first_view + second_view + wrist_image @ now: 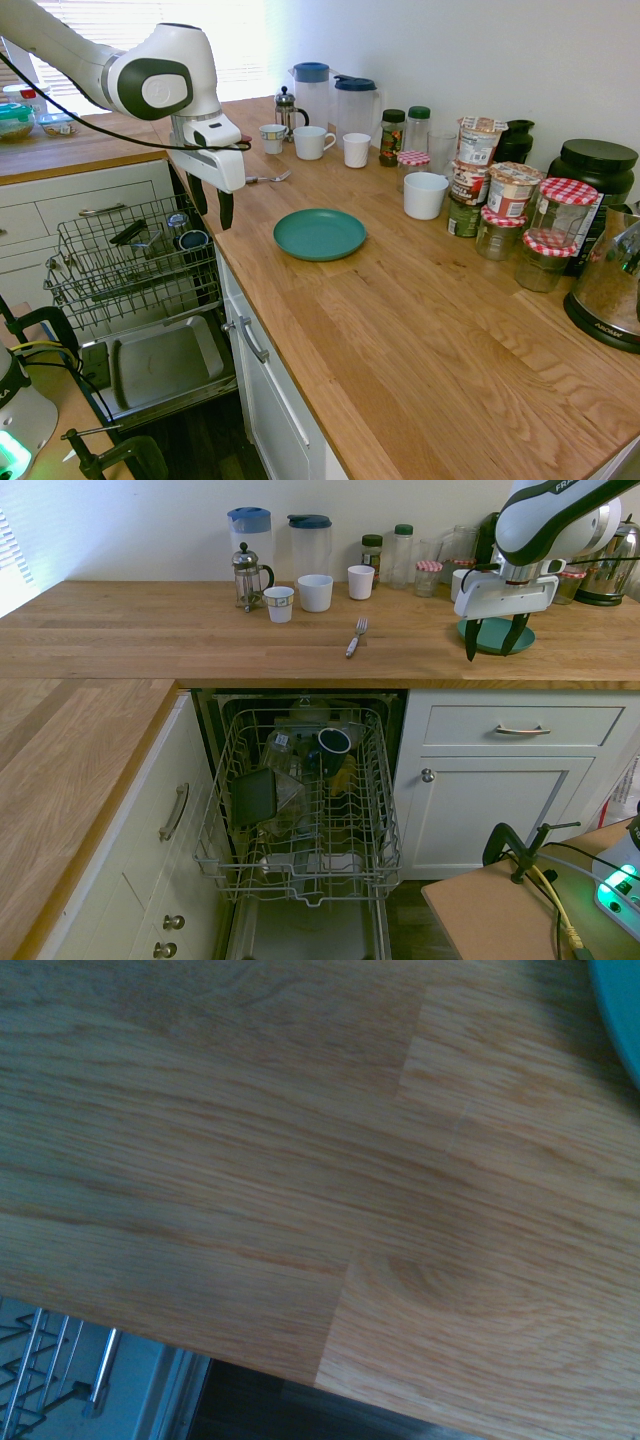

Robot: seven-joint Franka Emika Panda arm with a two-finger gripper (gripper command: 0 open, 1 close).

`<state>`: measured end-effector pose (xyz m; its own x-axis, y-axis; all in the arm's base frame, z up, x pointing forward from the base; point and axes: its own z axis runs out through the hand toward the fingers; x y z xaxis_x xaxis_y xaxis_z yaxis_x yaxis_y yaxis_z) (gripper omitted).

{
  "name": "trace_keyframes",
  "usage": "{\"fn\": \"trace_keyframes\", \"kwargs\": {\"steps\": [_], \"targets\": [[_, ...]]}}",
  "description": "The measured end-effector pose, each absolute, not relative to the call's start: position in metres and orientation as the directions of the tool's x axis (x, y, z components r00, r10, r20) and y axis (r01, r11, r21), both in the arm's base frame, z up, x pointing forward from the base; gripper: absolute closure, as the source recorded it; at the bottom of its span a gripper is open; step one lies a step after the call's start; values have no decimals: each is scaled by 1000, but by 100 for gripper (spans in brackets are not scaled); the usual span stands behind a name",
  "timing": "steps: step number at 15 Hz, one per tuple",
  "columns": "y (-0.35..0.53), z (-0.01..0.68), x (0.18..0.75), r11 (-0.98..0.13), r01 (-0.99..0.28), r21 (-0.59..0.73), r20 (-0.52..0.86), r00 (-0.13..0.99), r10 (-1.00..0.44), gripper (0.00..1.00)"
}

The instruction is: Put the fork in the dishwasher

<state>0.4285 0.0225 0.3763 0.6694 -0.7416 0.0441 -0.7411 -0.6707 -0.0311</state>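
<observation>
The gripper (491,638) is hanging open and empty at right of frame; the fork (356,637) is lying mid-counter, while the wrist view is showing wood, the green plate (622,1010) and part of the dishwasher rack.

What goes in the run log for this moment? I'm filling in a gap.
gripper: open, empty, over counter edge | fork: lying on counter, untouched | dishwasher: door down, rack pulled out | step: grasp not yet made

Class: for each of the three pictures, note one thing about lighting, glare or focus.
First exterior view: window blown out white behind the arm. Second exterior view: evenly lit, fork sharp, bluish daylight at the far left. Wrist view: soft focus on the wood countertop, with the green plate blurred at a corner.
</observation>
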Motion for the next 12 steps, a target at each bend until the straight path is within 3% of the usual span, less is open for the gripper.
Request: {"fn": "trace_keyframes", "kwargs": {"steps": [4, 12], "targets": [[29, 389, 438, -644, -763, -55, 44, 642, -765, 0], [133, 435, 543, -412, -909, -57, 6, 413, -911, 0]]}}
